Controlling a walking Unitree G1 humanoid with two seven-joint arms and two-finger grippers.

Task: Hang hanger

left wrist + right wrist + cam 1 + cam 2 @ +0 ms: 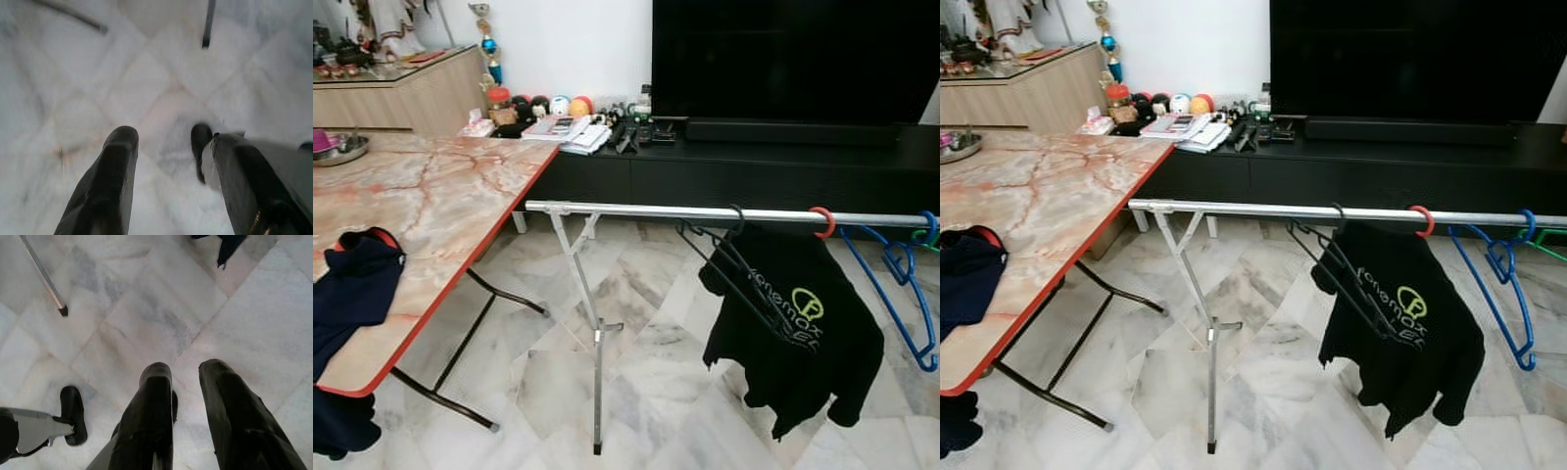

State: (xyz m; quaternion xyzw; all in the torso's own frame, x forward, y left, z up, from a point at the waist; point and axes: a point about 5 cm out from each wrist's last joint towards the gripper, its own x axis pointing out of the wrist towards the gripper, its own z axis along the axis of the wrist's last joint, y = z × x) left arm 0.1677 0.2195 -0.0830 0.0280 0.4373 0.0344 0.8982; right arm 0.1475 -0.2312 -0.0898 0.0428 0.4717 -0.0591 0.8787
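Observation:
A silver clothes rail [646,211] on a thin metal stand crosses the room. From it hang a black shirt with a green logo [798,328] on a red hanger hook [821,222], a few bare black hangers [720,257] and blue hangers [904,279]. A dark navy garment [352,284] lies on the marble table's near corner. My left gripper [176,139] points down at the floor, open and empty. My right gripper [186,369] also hangs over the floor tiles, its fingers a little apart with nothing between them.
The marble table [440,196] with a red edge stands on the left on black folding legs. A black TV cabinet [754,166] with books and small items runs along the back wall. White marble floor [646,392] lies below the rail.

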